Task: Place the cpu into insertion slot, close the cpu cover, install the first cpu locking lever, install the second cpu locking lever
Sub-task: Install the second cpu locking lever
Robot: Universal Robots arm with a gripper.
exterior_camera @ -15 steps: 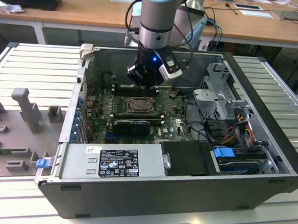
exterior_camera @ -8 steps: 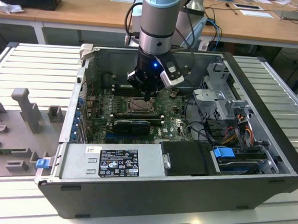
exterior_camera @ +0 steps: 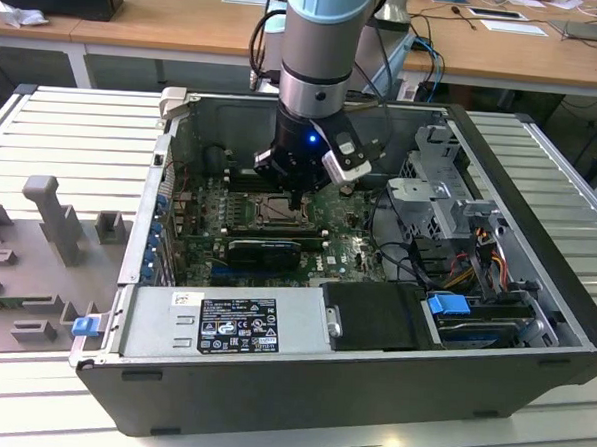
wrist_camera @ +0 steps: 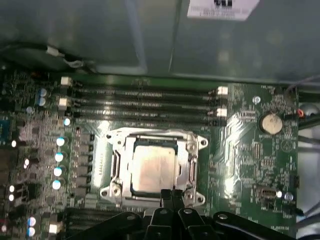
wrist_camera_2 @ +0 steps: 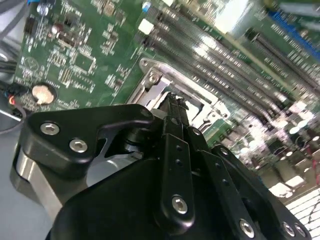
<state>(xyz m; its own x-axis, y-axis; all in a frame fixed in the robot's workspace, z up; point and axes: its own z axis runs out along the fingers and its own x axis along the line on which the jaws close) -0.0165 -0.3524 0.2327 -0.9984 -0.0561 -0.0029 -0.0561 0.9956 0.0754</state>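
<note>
In the first wrist view the cpu [wrist_camera: 152,169], a pale silver square, lies inside the insertion slot [wrist_camera: 111,190] on the green board. The cpu cover [wrist_camera: 192,167], a thin metal frame, lies flat around it, and the chip shows through its window. My gripper [wrist_camera: 172,195] hangs at the slot's edge with its two black fingers pressed together, shut, with nothing visible between them. The second wrist view has the gripper [wrist_camera_2: 172,100] tips right over the slot's metal rim [wrist_camera_2: 150,67]. From the exterior view, the gripper [exterior_camera: 296,196] reaches down into the open computer case above the insertion slot [exterior_camera: 272,210].
Long memory slots [wrist_camera: 145,102] run beside the socket. A black expansion card [exterior_camera: 265,250] stands just in front of it in the exterior view. The power supply [exterior_camera: 223,325], a drive cage [exterior_camera: 431,180] and loose cables [exterior_camera: 397,251] crowd the case. A coin cell [wrist_camera: 271,122] sits on the board.
</note>
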